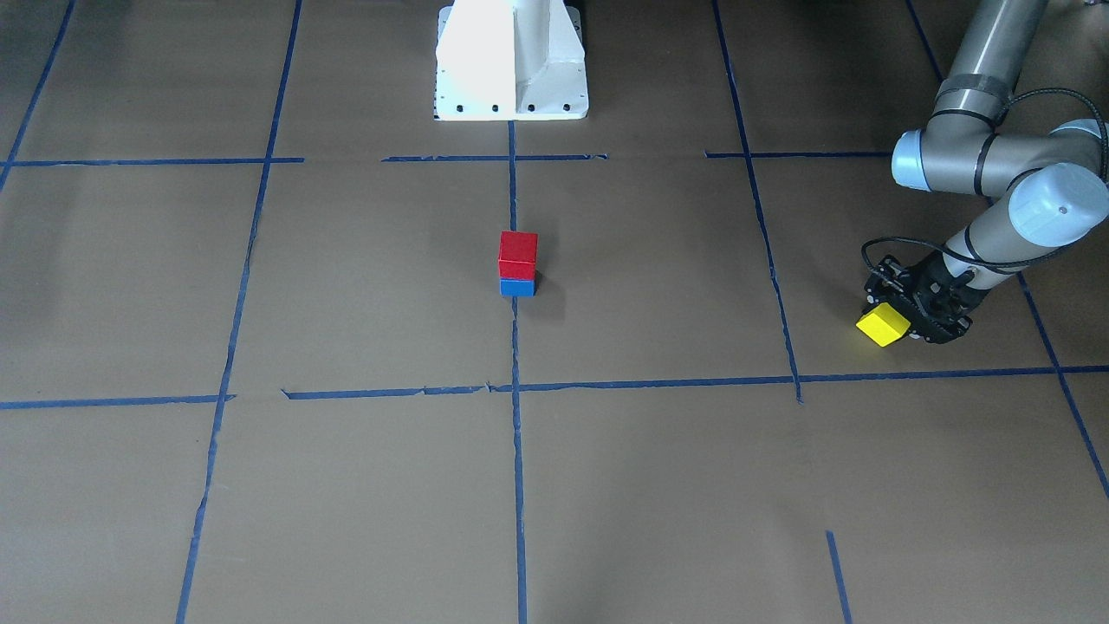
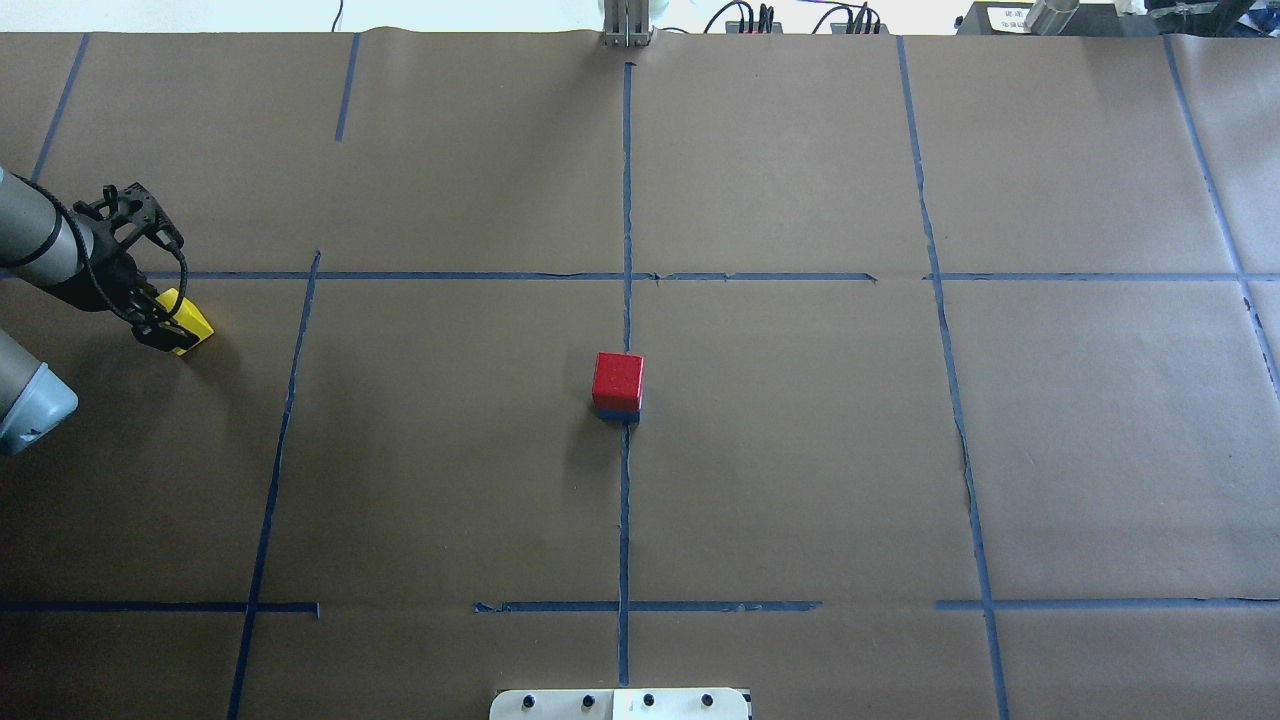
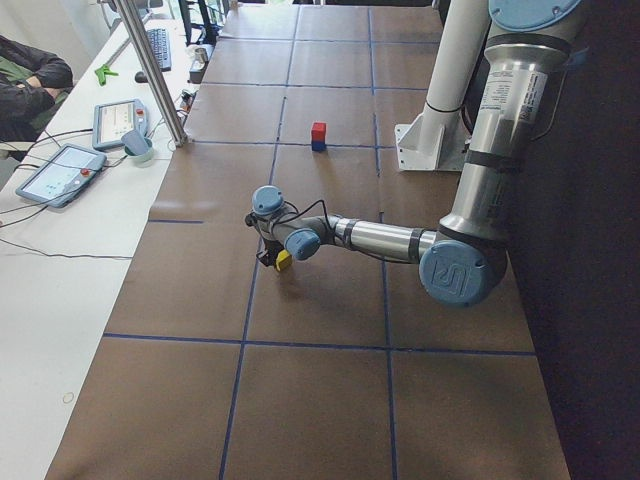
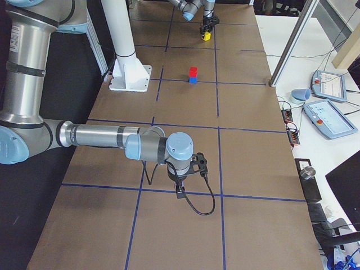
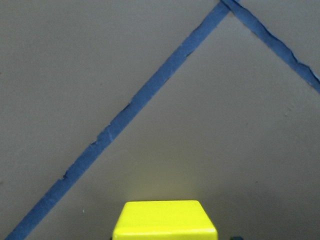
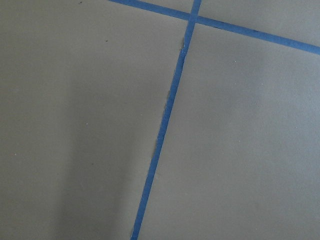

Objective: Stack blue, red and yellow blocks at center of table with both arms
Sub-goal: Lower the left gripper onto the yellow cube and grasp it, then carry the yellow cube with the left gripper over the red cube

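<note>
A red block [image 1: 518, 251] sits squarely on a blue block [image 1: 517, 287] at the table's [image 1: 364, 286] centre, on the middle tape line; from overhead the red block [image 2: 617, 380] hides nearly all of the blue one. Far out on my left side is the yellow block [image 1: 883, 324], low over the table, with my left gripper [image 1: 905, 322] closing on it. It fills the bottom edge of the left wrist view as a yellow block [image 5: 165, 220]. My right gripper [image 4: 181, 194] shows only in the exterior right view, well above the table, and I cannot tell its state.
The white pedestal base [image 1: 511, 61] stands at the robot's edge of the table. Beside the far long edge are tablets [image 4: 329, 115] and cables on a white bench, and a metal post [image 3: 150, 70]. A person's arm [image 3: 30, 85] rests there.
</note>
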Tool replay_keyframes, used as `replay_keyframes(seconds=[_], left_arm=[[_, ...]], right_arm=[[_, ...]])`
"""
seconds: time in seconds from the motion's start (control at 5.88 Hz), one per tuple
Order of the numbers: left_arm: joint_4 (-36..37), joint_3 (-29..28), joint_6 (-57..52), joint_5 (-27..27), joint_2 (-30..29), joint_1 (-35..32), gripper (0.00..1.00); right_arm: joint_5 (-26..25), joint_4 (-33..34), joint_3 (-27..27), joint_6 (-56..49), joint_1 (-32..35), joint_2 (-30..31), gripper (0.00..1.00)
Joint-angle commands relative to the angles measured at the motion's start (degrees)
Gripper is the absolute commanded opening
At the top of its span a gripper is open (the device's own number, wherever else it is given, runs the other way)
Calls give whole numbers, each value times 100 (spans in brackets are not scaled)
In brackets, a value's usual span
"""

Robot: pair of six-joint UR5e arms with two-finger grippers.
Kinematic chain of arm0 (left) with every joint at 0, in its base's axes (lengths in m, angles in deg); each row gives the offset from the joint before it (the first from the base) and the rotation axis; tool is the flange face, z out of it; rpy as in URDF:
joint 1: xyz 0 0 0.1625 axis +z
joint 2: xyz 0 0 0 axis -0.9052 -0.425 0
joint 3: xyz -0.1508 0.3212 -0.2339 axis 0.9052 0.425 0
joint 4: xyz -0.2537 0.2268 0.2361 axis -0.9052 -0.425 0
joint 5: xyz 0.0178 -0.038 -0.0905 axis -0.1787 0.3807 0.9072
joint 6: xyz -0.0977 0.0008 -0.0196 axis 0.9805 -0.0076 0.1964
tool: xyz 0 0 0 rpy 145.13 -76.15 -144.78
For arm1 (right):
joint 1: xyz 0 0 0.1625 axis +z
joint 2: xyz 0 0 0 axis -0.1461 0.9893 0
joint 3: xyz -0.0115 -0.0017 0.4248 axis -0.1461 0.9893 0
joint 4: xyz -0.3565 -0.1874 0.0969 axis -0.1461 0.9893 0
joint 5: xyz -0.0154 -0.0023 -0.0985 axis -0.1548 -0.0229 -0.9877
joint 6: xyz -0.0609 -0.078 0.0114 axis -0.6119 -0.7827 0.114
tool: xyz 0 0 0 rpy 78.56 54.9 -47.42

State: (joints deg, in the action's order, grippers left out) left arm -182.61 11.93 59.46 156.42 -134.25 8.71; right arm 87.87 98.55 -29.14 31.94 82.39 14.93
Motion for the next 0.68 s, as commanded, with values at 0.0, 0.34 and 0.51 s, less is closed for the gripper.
replay_keyframes(seconds=[0.0, 0.34, 0.51], left_arm=[[997, 785, 1792, -18, -301, -11, 4], [2878, 1563, 4211, -87, -1579, 477, 3], [3104, 1557, 5302, -306, -2117, 838, 3]], right_arm=[[9, 0, 0, 0, 0, 0, 100], [9, 0, 17, 0, 0, 0, 100], [9, 0, 17, 0, 0, 0, 100]])
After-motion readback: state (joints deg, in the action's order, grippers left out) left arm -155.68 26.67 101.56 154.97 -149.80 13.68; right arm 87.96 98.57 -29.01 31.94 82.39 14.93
